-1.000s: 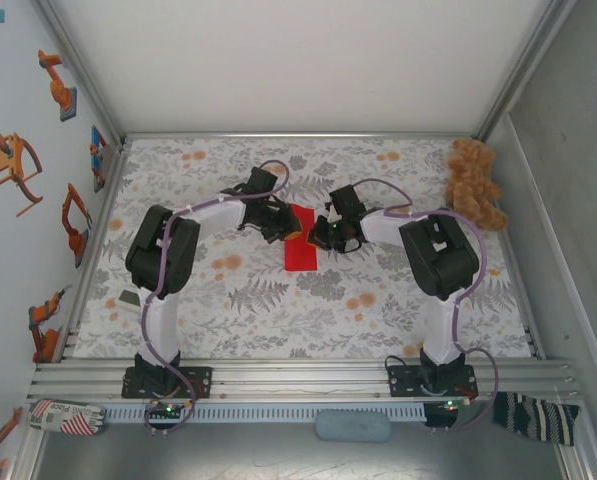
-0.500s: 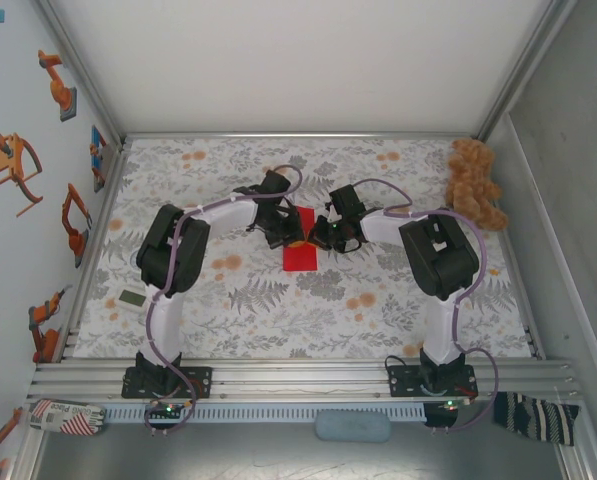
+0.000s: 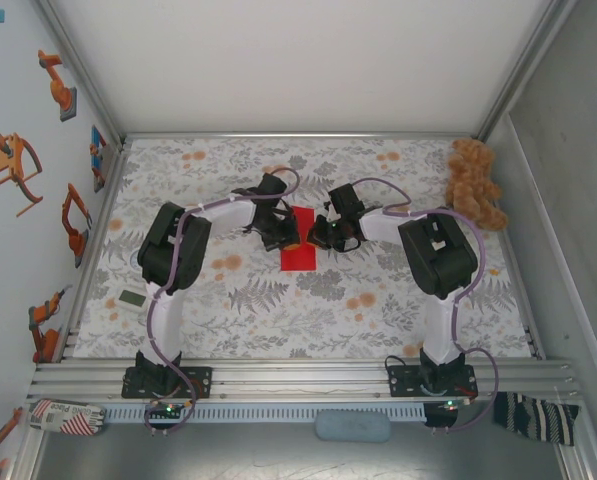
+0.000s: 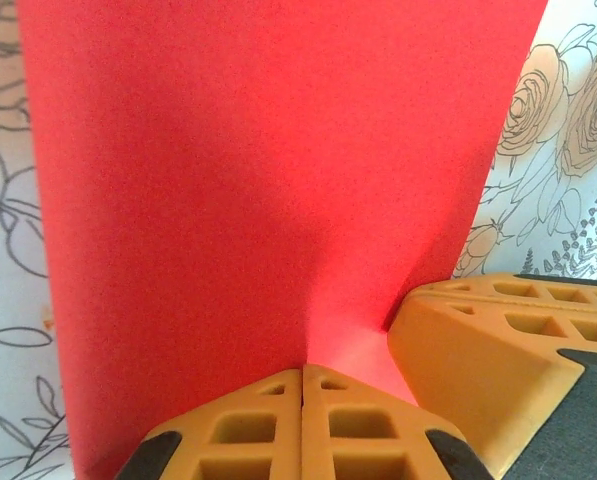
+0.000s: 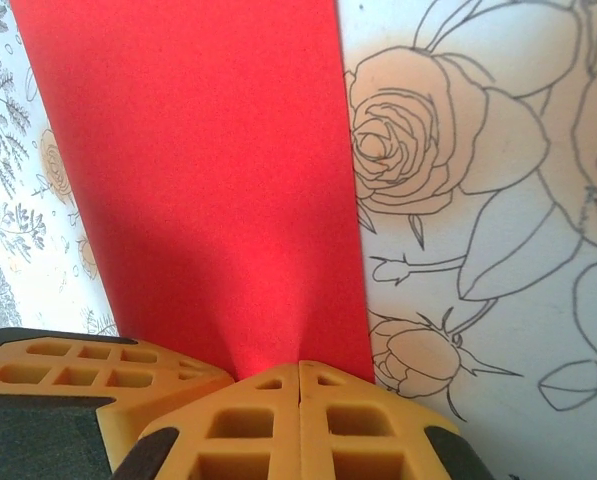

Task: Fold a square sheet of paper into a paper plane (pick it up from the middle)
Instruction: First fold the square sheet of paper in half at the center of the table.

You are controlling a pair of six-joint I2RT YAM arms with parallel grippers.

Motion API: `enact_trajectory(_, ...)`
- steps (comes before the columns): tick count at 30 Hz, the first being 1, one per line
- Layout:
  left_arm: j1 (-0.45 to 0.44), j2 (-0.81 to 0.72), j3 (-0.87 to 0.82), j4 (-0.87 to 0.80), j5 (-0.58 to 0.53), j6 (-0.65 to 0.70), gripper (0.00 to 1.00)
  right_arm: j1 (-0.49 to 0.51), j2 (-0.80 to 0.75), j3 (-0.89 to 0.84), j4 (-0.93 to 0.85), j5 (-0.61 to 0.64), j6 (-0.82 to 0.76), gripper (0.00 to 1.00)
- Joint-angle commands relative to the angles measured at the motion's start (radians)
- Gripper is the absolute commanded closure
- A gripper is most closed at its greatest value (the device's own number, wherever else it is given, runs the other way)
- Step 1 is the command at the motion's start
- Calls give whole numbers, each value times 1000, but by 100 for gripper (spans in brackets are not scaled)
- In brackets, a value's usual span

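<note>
From above, you see a table under a floral cloth (image 3: 328,310) of grey leaves and orange blooms. It is boxed in by a white back wall (image 3: 308,60), a grey panel on the right and a pale left wall (image 3: 8,100) with orange robot-arm stickers. The bear (image 3: 475,185) sits in the far right corner of the cloth. The paper (image 3: 300,258) lies as a narrow red strip well left of the bear and a little nearer the arm bases, about mid-cloth. The left gripper (image 3: 290,238) is on the strip's side away from the bear, and the right gripper (image 3: 319,236) is on the bear side. Both are down at its middle, close together. A small dark card (image 3: 131,297) lies far across the cloth from the bear, by the left edge. An aluminium rail (image 3: 298,372) along the near edge carries both bases.

On the left wrist, the paper (image 4: 258,180) covers most of the rose-print cloth (image 4: 568,150). The left gripper (image 4: 303,385) has its orange fingers pressed together, tips on the red sheet. A faint ridge runs up to their seam, but you cannot tell whether paper is nipped there. A finger (image 4: 478,350) of the right gripper lies just beside.

On the right wrist, the paper (image 5: 198,180) meets bare cloth (image 5: 478,200) along a straight edge. The right gripper (image 5: 298,385) is likewise pressed together at that edge, with the left gripper's finger (image 5: 148,398) just beside it.
</note>
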Motion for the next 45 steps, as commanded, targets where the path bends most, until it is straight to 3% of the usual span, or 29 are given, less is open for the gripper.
enact_trajectory(1, 41, -35, -60, -53, -37, 43, 98, 5, 115, -60, -222, 140, -37, 100)
enact_trajectory(12, 111, -177, -166, -38, 82, 86, 95, -4, 112, -38, -236, 148, -83, 100)
enact_trajectory(18, 105, -239, -133, 95, 127, 36, 93, -4, 121, -28, -236, 142, -86, 100)
enact_trajectory(34, 20, 38, 44, 108, 185, -38, 93, -24, 130, -20, -190, 66, -123, 100)
enact_trajectory(45, 19, 98, 72, -53, 93, -10, 93, -25, 144, -21, -215, 85, -129, 100)
